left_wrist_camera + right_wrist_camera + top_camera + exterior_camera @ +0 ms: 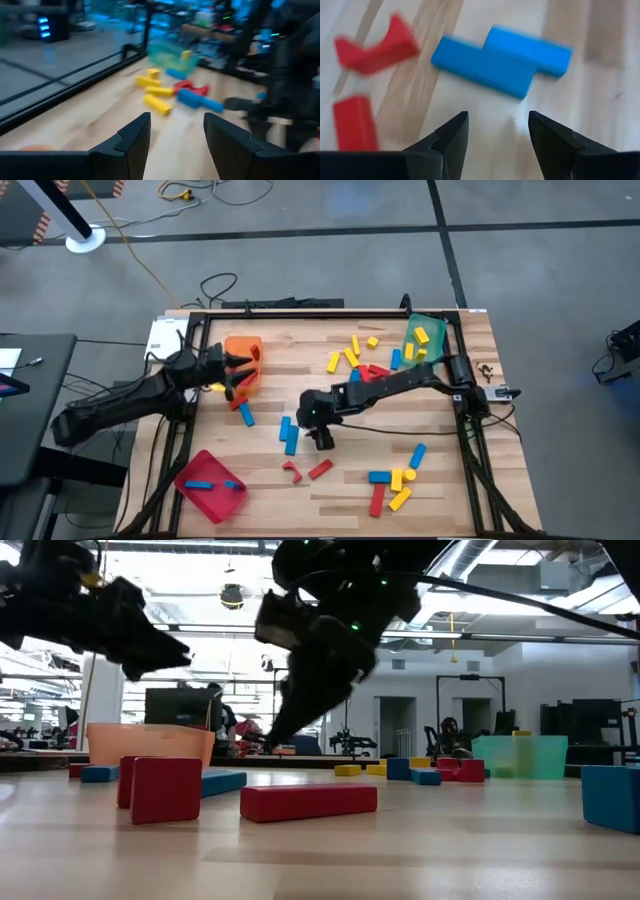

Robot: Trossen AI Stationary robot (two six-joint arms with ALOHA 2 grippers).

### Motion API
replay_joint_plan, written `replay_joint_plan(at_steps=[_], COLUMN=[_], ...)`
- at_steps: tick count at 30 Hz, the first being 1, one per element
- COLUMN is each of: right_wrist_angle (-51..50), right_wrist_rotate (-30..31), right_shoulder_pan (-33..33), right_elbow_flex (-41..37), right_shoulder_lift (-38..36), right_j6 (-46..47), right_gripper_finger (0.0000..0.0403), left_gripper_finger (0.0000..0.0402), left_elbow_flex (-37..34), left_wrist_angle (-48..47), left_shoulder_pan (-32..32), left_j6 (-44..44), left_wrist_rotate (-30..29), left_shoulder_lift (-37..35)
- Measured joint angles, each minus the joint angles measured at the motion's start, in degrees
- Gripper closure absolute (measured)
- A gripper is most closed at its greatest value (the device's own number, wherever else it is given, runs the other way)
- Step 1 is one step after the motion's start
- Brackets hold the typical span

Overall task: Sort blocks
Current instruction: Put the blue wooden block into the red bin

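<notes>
Left gripper sits over the orange tray at the table's left side, fingers spread apart, nothing between them in the left wrist view. Just below that tray on the table: a red block and a blue block. Near-left corner has the red tray with two blue blocks lying in it

Right gripper is at mid-table, pointing down, jaws parted and empty. In the right wrist view it hangs above bare wood, with a pair of blue bars touching side by side just ahead of the fingertips, an arch-shaped red piece and a red bar off to one side. High view puts the blue pair just left of the gripper, the two red pieces nearer the front edge

Behind the right arm: loose cluster of yellow, red and blue blocks between centre and the far-right corner. Green tray in that corner holds yellow blocks

Near-right area: small group, blue, yellow and red blocks touching or just beside each other

Low view: red bar and a squat red block up front, a blue one at the right edge
</notes>
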Motion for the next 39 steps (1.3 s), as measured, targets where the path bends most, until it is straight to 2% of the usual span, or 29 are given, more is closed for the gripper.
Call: replay_joint_plan(at_steps=[12, 19, 26, 31, 39], right_wrist_angle=[-18.6, -26.0, -31.0, -31.4, -35.3], right_wrist_rotate=[3.7, 4.1, 3.3, 3.3, 3.3], right_shoulder_pan=[3.2, 5.0, 8.6, 13.8, 21.8], right_elbow_flex=[0.0, 0.1, 0.0, 0.0, 0.0], right_shoulder_lift=[0.0, -0.5, -6.5, -10.5, -11.0], right_j6=[3.5, 5.8, 11.7, 17.5, 29.0], right_gripper_finger=[0.0182, 0.0182, 0.0182, 0.0182, 0.0182], left_gripper_finger=[0.0221, 0.0221, 0.0221, 0.0221, 0.0221], left_elbow_flex=[0.0, 0.0, 0.0, 0.3, 6.9], left_wrist_angle=[9.9, 13.0, 17.7, 24.0, 25.7], left_shoulder_pan=[-13.3, -19.0, -23.6, -26.6, -32.2], left_j6=[2.5, 3.5, 4.7, 5.9, 9.2], left_wrist_rotate=[1.2, 0.8, -0.9, -1.9, -3.3], left_shoulder_lift=[-1.7, 1.9, 9.5, 16.9, 31.8])
